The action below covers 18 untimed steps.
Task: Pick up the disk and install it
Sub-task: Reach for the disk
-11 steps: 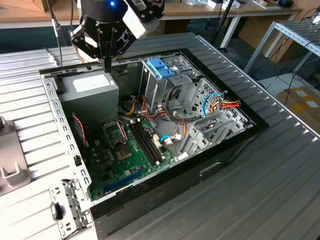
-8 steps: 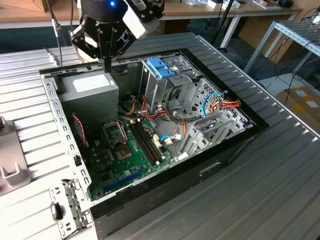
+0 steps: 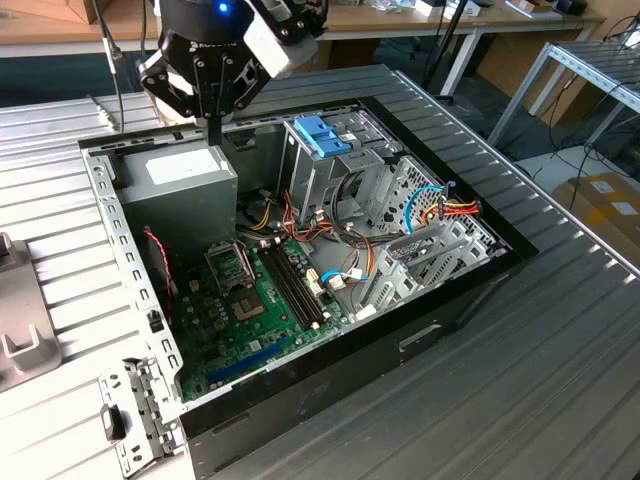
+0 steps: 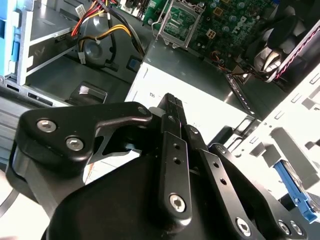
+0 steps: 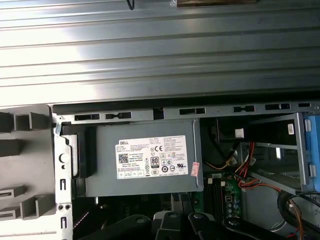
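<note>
Tool (image 3: 213, 138) (image 4: 170, 100): hung just above the grey power supply (image 3: 178, 178), fingers together, nothing held between them.
Disk (image 3: 322, 135): outside the case by the grey plastic panel, in its blue carrier, apart from the tool, at the second wrist view's right edge.
Computer case (image 3: 330, 370): lay open on the ribbed metal tabletop (image 3: 520, 400), motherboard (image 3: 250, 300) uncovered.

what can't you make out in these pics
Disk: exterior view, out of the picture; second wrist view, cut off by the right edge.
Power supply: second wrist view, the shut gripper covers part of it.
Motherboard: first wrist view, cut off by the picture's edge, partly covered by the gripper.
</note>
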Available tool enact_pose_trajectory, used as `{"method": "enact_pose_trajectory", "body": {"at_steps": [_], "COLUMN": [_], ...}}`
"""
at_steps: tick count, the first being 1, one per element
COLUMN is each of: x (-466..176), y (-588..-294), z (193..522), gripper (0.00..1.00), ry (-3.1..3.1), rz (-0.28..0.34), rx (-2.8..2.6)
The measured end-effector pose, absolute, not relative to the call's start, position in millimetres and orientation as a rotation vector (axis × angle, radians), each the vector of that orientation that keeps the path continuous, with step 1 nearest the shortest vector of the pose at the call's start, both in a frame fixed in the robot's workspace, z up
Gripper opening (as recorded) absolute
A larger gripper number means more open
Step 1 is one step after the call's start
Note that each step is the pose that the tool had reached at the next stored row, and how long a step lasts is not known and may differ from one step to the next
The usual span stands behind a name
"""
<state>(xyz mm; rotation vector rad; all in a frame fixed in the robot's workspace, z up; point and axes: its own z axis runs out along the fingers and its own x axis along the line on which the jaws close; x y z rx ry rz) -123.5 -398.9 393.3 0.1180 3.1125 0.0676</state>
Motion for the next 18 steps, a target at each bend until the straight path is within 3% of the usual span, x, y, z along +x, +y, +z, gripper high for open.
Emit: {"method": "enact_pose_trajectory", "body": {"at_steps": [18], "x": [-128.4], "y": [-398.9], "z": [393.3], "gripper": [0.10], "ry": [3.112], "rz": [0.068], "rx": [0.118]}}
